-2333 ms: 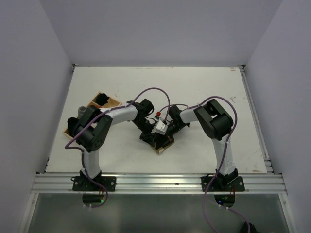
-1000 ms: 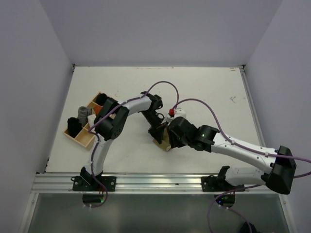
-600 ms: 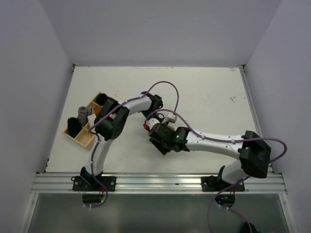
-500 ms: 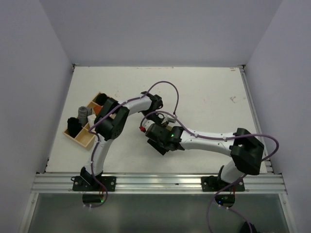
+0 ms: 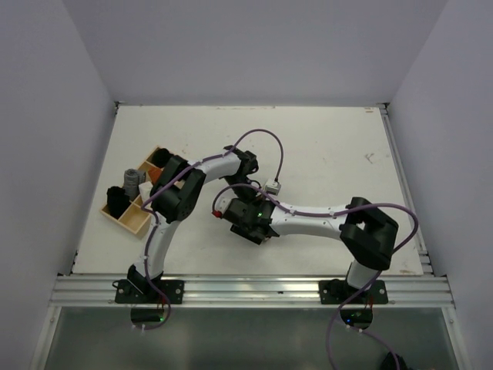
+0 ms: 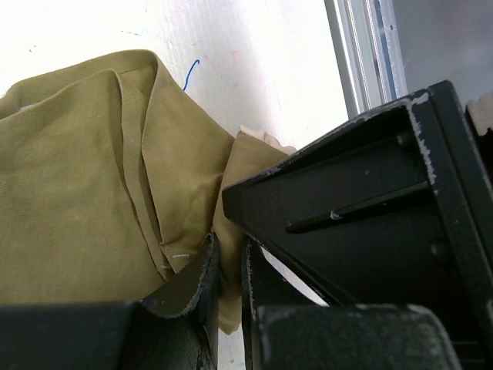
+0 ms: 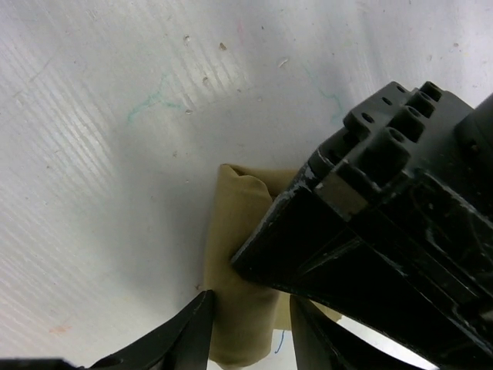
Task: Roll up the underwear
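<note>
The underwear (image 6: 77, 177) lies on the white counter (image 5: 323, 146), well to the right of the wooden tray (image 5: 142, 220), olive side up with a paler cream edge showing. The left arm (image 5: 204, 166) bends its elbow just beside the tray and stretches away from it, wrist tipped down. The left gripper (image 6: 231, 250) is nearly closed, pinching a fold of the olive cloth. The right arm (image 5: 316, 220) folds sharply at its elbow and lies low, forearm pointing toward the tray. The right gripper (image 7: 250, 302) has its jaws spread, straddling a fold of the cloth, close against the left one. A short blue pen mark (image 6: 192, 73) and a green scribble (image 7: 154, 100) on the counter spell nothing readable.
</note>
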Robot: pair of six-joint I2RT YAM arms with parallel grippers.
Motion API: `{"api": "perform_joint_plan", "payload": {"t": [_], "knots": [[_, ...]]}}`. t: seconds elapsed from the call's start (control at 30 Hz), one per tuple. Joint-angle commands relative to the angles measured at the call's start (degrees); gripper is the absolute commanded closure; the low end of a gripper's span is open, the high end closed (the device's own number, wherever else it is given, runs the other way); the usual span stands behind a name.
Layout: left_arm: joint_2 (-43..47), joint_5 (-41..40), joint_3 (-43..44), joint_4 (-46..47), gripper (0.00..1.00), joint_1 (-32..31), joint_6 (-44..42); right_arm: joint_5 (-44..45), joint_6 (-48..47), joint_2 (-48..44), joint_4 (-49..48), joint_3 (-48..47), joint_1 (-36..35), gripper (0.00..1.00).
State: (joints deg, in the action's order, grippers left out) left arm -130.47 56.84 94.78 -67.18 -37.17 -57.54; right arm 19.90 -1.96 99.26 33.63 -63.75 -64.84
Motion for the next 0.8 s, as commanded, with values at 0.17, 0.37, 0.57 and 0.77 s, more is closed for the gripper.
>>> {"api": "perform_joint_plan", "payload": {"t": [0.17, 0.37, 0.57, 0.77], "knots": [[-2.0, -3.0, -0.3, 1.8, 0.88, -0.6, 0.4, -3.9, -2.4, 1.7, -3.7, 0.7, 0.1, 0.64], [-0.3, -2.1, -1.4, 2.8, 0.78, -0.1, 4.2, -12.5, 1.5, 0.2, -6.1, 4.1, 4.6, 0.76], [3.6, 0.0, -3.2, 2.4, 0.66, 1.3, 4.7, -19.0, 5.3, -1.0, -7.1, 5.9, 10.4, 0.78], [6.1, -5.4, -5.3, 5.5, 0.66, 2.2, 10.0, -19.7, 6.2, -0.9, -7.0, 6.8, 10.7, 0.79]]}}
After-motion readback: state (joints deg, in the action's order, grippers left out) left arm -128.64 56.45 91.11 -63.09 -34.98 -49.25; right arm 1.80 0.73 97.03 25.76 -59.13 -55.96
